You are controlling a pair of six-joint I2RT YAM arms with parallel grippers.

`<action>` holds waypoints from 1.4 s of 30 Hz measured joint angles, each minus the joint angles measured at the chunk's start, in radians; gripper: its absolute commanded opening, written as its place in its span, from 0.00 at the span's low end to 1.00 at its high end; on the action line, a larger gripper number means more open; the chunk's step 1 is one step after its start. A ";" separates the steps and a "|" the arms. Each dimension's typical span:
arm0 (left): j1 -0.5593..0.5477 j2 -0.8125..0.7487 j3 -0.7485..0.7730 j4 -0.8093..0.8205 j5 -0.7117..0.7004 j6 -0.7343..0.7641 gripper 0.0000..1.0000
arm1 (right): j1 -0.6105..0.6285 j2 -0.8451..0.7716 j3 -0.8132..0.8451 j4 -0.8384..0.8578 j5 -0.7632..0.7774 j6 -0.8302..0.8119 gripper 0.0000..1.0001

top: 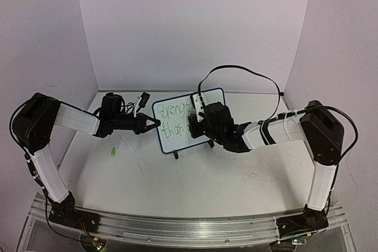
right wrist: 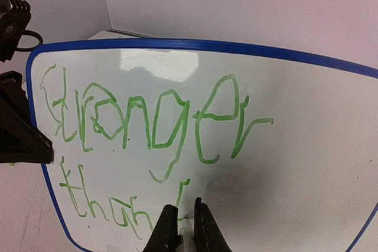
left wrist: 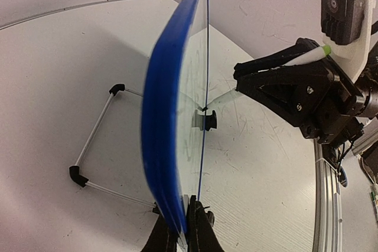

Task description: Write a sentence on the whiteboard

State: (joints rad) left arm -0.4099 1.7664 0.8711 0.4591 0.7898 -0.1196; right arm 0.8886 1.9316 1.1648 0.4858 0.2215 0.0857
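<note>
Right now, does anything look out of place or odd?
Only a small green object, too small to identify, lying loose on the table near the left arm. Otherwise the whiteboard stands upright, left end effector clamped on its edge, right end effector holding the pen at it.

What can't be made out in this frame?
1. Top external: the sentence ends behind the right pincer.
2. Right wrist: its second line is cut by the bottom edge and the fingers holding the pen.
3. Left wrist: the whiteboard is edge-on and blurred; lettering unreadable.
</note>
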 measured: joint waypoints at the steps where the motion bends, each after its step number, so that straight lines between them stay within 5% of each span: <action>1: 0.000 0.000 0.000 0.000 0.000 0.000 0.00 | 0.000 0.000 -0.002 0.002 0.001 0.002 0.00; 42: 0.000 0.000 0.006 -0.013 0.002 0.000 0.00 | 0.009 0.003 -0.041 0.009 -0.032 0.069 0.00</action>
State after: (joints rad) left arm -0.4095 1.7664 0.8776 0.4458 0.7914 -0.1192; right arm 0.8974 1.9347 1.1237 0.4946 0.1896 0.1546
